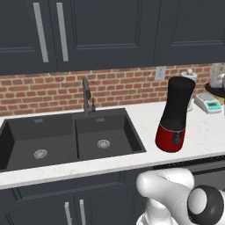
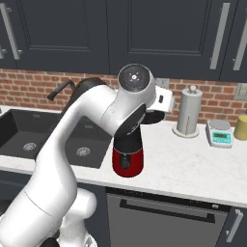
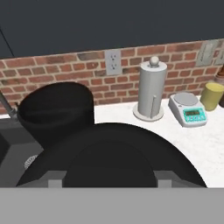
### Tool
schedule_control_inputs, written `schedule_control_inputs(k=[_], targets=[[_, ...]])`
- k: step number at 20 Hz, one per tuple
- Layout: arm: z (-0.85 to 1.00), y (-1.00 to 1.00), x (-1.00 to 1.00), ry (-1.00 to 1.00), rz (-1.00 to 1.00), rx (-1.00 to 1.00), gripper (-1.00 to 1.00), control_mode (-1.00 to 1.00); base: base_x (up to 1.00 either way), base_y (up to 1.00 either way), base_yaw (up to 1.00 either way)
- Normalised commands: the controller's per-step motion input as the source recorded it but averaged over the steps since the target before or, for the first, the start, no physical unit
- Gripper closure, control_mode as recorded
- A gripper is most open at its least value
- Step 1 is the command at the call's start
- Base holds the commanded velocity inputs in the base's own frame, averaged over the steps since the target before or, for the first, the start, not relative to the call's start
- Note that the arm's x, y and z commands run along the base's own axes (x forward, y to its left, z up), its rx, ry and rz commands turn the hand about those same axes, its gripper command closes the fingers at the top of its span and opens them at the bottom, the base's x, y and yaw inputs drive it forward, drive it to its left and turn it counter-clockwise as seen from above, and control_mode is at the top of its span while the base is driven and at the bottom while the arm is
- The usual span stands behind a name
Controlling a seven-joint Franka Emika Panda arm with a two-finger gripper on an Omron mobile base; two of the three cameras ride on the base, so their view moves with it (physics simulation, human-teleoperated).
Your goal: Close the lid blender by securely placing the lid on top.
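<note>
Dark grey double-basin sink (image 1: 66,140) occupies the nine-o'clock side of the left base view, sunk into a white speckled counter (image 1: 202,132) with a curved faucet (image 1: 87,94) behind it at twelve o'clock against red brick. At three o'clock from the sink stands the blender (image 1: 176,115), its black jar tapering down to a glossy red base with a small dark knob; the jar leans slightly in this view. In the right base view the white arm crosses in front of the jar, and a black disc, the lid (image 2: 153,117), juts out at the wrist just above and beside the jar's mouth. In the hand view the lid (image 3: 113,153) spreads across six o'clock, pinched by the gripper (image 3: 111,180), whose fingers are pressed against it. Farther toward three o'clock stand a paper towel holder (image 3: 151,94), a white scale (image 3: 188,110) with teal display, and a yellow container (image 3: 212,96).
</note>
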Motion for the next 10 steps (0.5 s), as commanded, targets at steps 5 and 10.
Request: schedule_control_inputs(k=[5,10], targets=[[0.35,0.34,0.0,0.0,-0.03,0.0,1.0,-1.0,0.0,0.0,0.0],[0.15,0.33,0.0,0.0,-0.01,0.0,1.0,-1.0,0.0,0.0,0.0]])
